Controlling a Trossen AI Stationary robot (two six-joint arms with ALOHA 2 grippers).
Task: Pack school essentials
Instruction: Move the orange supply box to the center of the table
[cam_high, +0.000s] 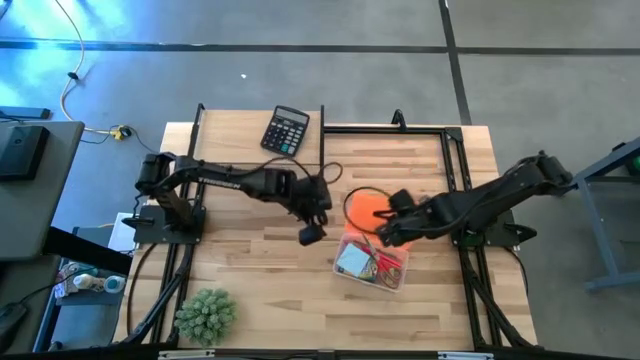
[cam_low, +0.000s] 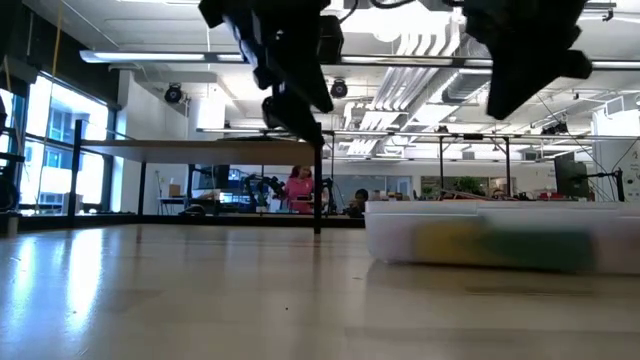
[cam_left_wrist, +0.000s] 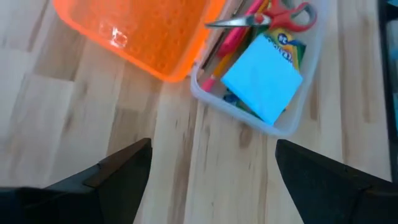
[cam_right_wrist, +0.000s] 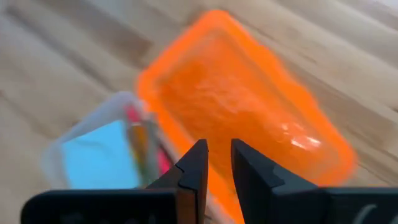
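Most of the packing looks done: the clear box on the counter already holds the blue note pad, the crayon box under it, the scissors and a pink marker; judging by that, what remains is fitting the orange lid, which hangs tilted over the box's far edge, not seated; the right gripper reaches in over the lid with fingers nearly together, not yet on its rim; the left gripper hovers just beside the box, fingers wide apart, holding nothing.
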